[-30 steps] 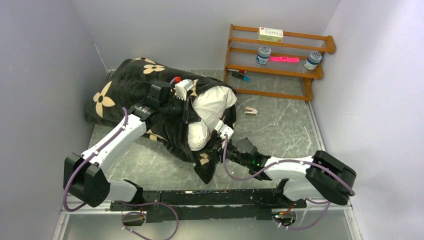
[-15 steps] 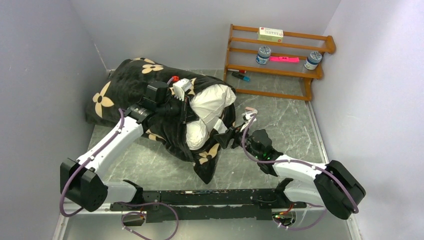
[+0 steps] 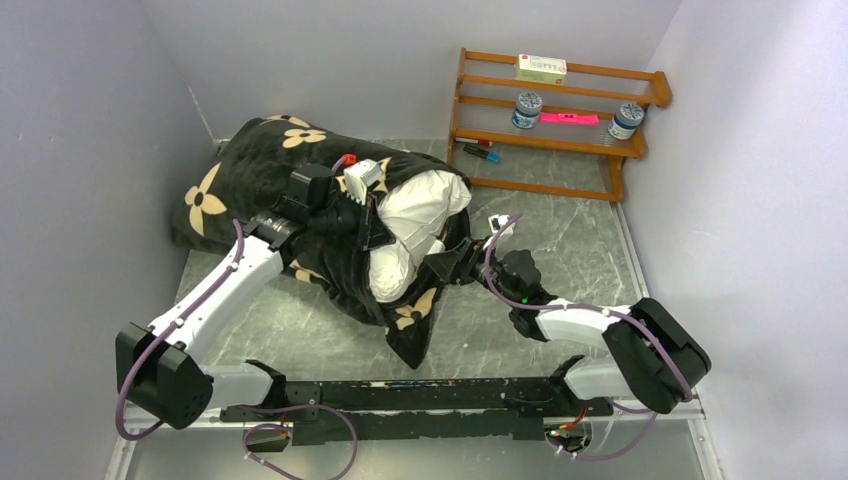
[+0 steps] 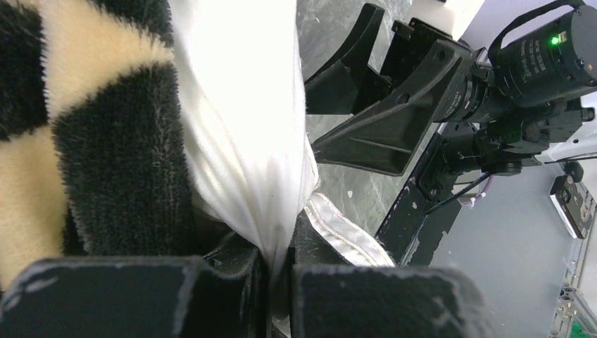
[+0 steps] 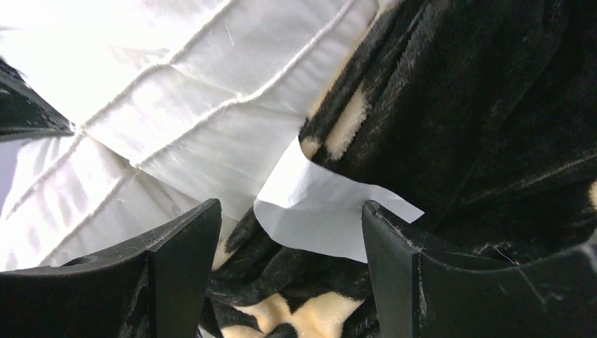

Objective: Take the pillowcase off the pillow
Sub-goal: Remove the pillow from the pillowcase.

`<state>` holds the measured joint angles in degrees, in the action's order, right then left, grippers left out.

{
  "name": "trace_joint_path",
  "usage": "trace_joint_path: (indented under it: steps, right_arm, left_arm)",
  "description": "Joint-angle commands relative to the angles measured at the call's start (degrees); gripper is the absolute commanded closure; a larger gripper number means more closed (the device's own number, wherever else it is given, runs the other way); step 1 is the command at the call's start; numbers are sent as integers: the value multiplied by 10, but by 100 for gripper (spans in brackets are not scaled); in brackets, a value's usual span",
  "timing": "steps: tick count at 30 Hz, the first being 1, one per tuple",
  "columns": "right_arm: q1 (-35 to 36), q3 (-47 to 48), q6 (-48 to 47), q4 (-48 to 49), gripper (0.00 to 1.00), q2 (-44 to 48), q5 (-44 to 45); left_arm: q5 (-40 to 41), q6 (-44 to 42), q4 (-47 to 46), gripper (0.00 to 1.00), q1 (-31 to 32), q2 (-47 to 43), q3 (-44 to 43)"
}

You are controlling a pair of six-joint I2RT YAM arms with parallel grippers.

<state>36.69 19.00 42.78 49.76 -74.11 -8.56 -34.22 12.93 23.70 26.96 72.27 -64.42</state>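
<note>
Looking down from the top view, I have the pillowcase bunched in the upper left of the frame, close to the left wall, its black plush and tan flowers covering most of the pillow. The pillow's white end pokes out of the cover's open mouth near the middle of the frame, above the grey marbled surface. My left hand sits on the cover right at that mouth. Its wrist view shows the two fingers pressed together with a fold of white pillow fabric pinched between them and black plush bunched beside it at the left of the frame.

Just right of the exposed end, my right hand points at the lower lip of the cover with its jaws spread wide. In its wrist view a white tag sticking out from the pillowcase edge lies in the gap, and the hand grips nothing. I can't tell whether either finger touches the plush.

At the upper right, a wooden rack stands by the back wall, with a box and two jars on its shelves.
</note>
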Motion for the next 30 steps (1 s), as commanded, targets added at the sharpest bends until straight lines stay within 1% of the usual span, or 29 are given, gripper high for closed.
trace_joint_path:
  steps: [1, 4, 7, 10, 13, 14, 19, 22, 25, 30]
  right_arm:
    - [-11, 29, 21, 67, 27, -17, -13]
    - [-15, 32, 13, 79, 35, -42, -5]
    - [-23, 37, 12, 102, 53, -78, -11]
    - [-32, 40, 10, 122, 77, -112, -17]
    - [-45, 39, -1, 125, 97, -138, -7]
    - [-49, 39, -3, 124, 100, -146, -3]
    - [-67, 70, -34, 104, 100, -184, 0]
    - [-84, 98, -32, 107, 100, -220, -12]
    - [-108, 127, -21, 106, 100, -258, -19]
    - [-137, 171, -30, 38, 100, -282, 5]
  left_arm:
    - [-71, -6, -68, 95, 1, -41, -12]
    - [-89, -5, -63, 95, 2, -43, -22]
    - [-106, -4, -56, 95, 2, -53, -34]
    - [-127, -1, -52, 95, 2, -67, -40]
    - [-137, -3, -40, 95, 2, -84, -48]
    - [-141, -4, -35, 95, 2, -88, -51]
    - [-183, 9, -40, 95, 2, -104, -52]
    - [-221, 15, -48, 95, 2, -109, -48]
    - [-229, 0, -31, 95, 2, -121, -51]
    - [-234, -29, -1, 95, 3, -146, -58]
